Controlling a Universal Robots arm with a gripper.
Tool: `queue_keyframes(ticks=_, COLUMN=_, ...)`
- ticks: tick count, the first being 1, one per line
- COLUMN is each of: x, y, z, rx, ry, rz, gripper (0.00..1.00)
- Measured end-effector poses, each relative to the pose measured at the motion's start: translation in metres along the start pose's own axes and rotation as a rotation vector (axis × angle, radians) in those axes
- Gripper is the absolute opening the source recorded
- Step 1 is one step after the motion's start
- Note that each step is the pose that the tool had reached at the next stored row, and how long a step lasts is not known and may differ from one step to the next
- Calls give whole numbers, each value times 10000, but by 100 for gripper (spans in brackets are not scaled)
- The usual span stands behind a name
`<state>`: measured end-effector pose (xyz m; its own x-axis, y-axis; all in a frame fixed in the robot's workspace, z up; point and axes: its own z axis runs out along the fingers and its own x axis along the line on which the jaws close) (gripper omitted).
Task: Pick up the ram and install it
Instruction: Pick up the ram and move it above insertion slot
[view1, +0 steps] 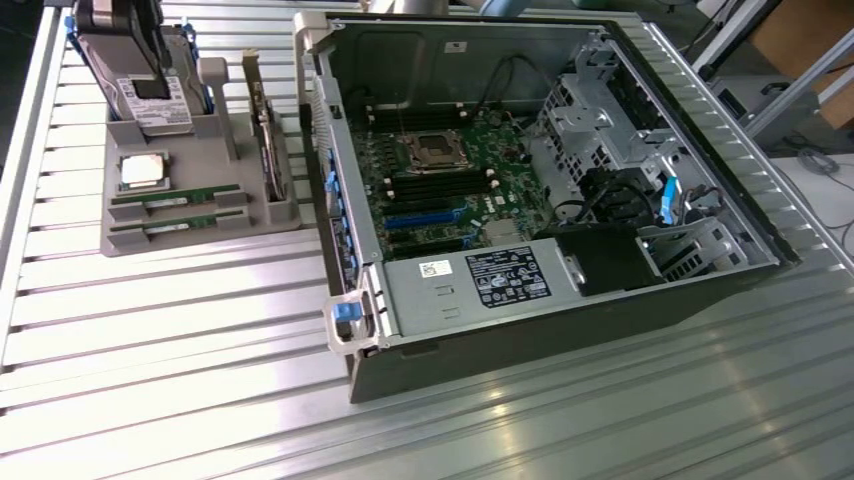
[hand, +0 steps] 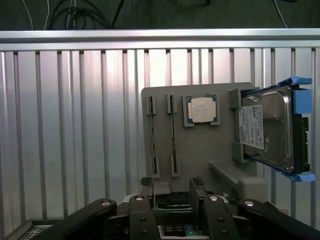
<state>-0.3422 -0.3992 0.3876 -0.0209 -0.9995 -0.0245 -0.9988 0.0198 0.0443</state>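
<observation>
We are at the start of the pick, and nothing is lifted yet. Our gripper (hand: 171, 185) hangs near the holder's (hand: 200, 150) edge, its fingers (hand: 197, 192) spread apart and empty, apart from everything in it. The ram (hand: 173, 132) stands on edge in that holder, with a second stick (hand: 152, 135) just beside it, and neither is touched.

In the exterior view the holder (view1: 174, 243) stands on the exterior view's left of the open case (view1: 441, 350). The ram (view1: 178, 197) sits in its near part, the processor (view1: 143, 170) lies just beyond, and the hard drive (view1: 134, 60) stands upright at the far end. The board (view1: 454, 215) inside the case lies bare to reach.

We judge that the grasp calls for care. The spread fingers have to line up across one stick's thin upper edge, come down straight so the neighbour is not knocked, and close on its flat faces without tilting it in its clips.
</observation>
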Motion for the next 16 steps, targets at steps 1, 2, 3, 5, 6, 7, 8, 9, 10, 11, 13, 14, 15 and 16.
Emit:
queue_keyframes(ticks=1, x=0, y=0, z=6, rx=0, ry=0, rz=0, gripper=42)
queue_keyframes(ticks=2, x=0, y=-1, z=17, rx=1, ry=0, rz=0, gripper=42)
queue_keyframes(ticks=3, x=0, y=-1, z=21, rx=0, ry=0, rz=0, gripper=42)
queue_keyframes(ticks=5, x=1, y=-1, z=33, rx=-1, ry=1, rz=0, gripper=42)
queue_keyframes(ticks=6, x=1, y=-2, z=44, rx=0, ry=0, rz=0, gripper=42)
queue_keyframes(ticks=7, x=1, y=-2, z=48, rx=0, ry=0, rz=0, gripper=42)
queue_keyframes(ticks=8, x=1, y=-2, z=53, rx=0, ry=0, rz=0, gripper=42)
queue_keyframes(ticks=9, x=1, y=-3, z=61, rx=0, ry=0, rz=0, gripper=42)
queue_keyframes(ticks=10, x=2, y=-3, z=67, rx=0, ry=0, rz=0, gripper=42)
queue_keyframes(ticks=11, x=2, y=-3, z=73, rx=-1, ry=1, rz=0, gripper=42)
queue_keyframes(ticks=13, x=2, y=-4, z=85, rx=0, ry=0, rz=0, gripper=42)
queue_keyframes(ticks=14, x=2, y=-4, z=93, rx=0, ry=0, rz=0, gripper=42)
queue_keyframes(ticks=15, x=2, y=-4, z=98, rx=0, ry=0, rz=0, gripper=42)
queue_keyframes(ticks=16, x=3, y=-4, z=101, rx=-1, ry=1, rz=0, gripper=42)
